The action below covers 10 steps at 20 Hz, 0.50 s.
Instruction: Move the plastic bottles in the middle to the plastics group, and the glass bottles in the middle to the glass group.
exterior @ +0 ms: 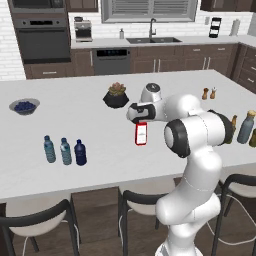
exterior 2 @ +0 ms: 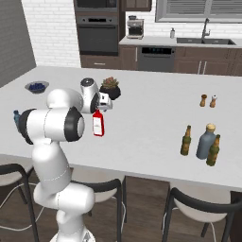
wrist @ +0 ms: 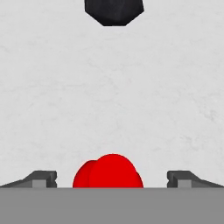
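Fingers (wrist: 112, 178) spread as wide as they go, one dark tip out on each side in the hand view, and the red bottle (wrist: 108, 171) sits right between them, its red cap seen from above. Neither tip touches it; there's open table (wrist: 112, 96) on both sides of the cap. Nothing held. From the left base view the hand hangs just above the red bottle (exterior: 141, 133), which stands upright on the white table with its pale label showing. Beyond the fingers sits the dark plant pot (wrist: 113, 11). Well off to one side of the fingers, the navy bottle (exterior: 80, 152) stands just beside the two pale water bottles (exterior: 57, 150). Far off on the other side, the right base view shows the grey-blue bottle (exterior 2: 206, 141) with two brown bottles (exterior 2: 186, 141) close around it.
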### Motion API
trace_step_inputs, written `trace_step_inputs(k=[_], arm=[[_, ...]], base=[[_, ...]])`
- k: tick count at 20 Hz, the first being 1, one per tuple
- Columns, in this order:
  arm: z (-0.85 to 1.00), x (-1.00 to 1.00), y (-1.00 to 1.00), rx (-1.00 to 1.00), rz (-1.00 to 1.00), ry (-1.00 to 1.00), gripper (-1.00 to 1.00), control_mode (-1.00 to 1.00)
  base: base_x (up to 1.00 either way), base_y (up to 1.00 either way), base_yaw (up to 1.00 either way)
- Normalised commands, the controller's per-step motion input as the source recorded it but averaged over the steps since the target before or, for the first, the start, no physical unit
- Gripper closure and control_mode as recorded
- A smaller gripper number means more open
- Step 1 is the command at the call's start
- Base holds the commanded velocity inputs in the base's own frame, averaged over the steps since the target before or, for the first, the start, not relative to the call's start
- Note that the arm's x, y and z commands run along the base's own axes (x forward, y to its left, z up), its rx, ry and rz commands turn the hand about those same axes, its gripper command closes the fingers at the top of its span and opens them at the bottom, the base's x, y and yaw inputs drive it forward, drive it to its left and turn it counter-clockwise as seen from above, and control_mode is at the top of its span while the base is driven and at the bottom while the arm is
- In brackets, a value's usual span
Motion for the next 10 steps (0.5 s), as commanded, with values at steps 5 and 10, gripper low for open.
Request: trace_step_inputs(k=[5, 10], arm=[[-0.02, 0.00, 0.00, 0.00, 0.00, 0.00, -1.00, -1.00], [0.00, 0.00, 0.00, 0.00, 0.00, 0.00, -1.00, -1.00]], base=[[0.00, 0.00, 0.00], [0.00, 0.00, 0.00]])
